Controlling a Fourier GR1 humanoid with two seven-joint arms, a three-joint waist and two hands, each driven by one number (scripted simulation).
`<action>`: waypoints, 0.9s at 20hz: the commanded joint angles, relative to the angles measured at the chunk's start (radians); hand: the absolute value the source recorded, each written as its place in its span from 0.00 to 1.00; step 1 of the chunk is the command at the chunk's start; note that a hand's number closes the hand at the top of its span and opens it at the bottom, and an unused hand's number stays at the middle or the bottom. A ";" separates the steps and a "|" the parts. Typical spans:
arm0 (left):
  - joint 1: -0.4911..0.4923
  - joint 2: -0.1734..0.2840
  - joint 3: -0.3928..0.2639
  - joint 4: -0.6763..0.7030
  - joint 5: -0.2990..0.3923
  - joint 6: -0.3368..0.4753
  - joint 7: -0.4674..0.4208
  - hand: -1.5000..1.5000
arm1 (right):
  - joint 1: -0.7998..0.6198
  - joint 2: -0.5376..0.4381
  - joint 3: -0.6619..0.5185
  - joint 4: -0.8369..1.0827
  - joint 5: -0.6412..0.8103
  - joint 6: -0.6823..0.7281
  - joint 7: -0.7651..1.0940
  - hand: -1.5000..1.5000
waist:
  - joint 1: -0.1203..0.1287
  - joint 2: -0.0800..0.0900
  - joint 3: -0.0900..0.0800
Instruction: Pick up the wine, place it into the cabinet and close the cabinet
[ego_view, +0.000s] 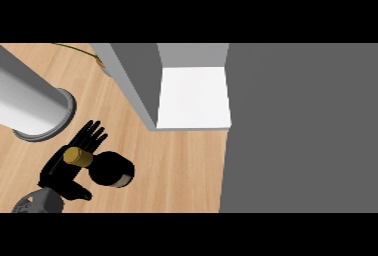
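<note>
The wine bottle (112, 170) stands on the wooden counter at the lower left, seen from above as a dark round body with a gold cap (77, 157). My left hand (60, 170) is right against its left side, fingers (90, 134) straight and pointing up-right past the cap, thumb (78, 192) spread below the bottle; the hand is open. The cabinet (193, 97) stands farther back to the right, its white shelf showing between grey walls. Its wide grey door (299, 130) fills the right side. My right hand is out of view.
A big white cylinder (29, 100) with a grey base ring rises at the left, close to my left hand's fingertips. A thin green stem (80, 50) curves near the cabinet's left wall (136, 82). Bare wooden counter (184, 170) lies between bottle and cabinet.
</note>
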 joint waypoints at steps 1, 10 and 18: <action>-0.074 0.009 0.003 0.154 -0.022 -0.042 -0.074 0.00 | -0.024 0.002 -0.009 -0.118 -0.095 -0.021 0.102 0.00 | 0.001 0.001 0.000; -0.151 -0.028 -0.016 0.369 -0.085 -0.023 -0.220 0.00 | 0.024 0.011 0.033 -0.137 -0.080 0.007 0.069 0.00 | -0.020 0.005 -0.003; -0.207 0.001 0.005 0.477 -0.061 -0.077 -0.266 0.00 | 0.023 0.014 -0.004 -0.087 -0.086 0.026 0.044 0.00 | -0.013 0.005 -0.002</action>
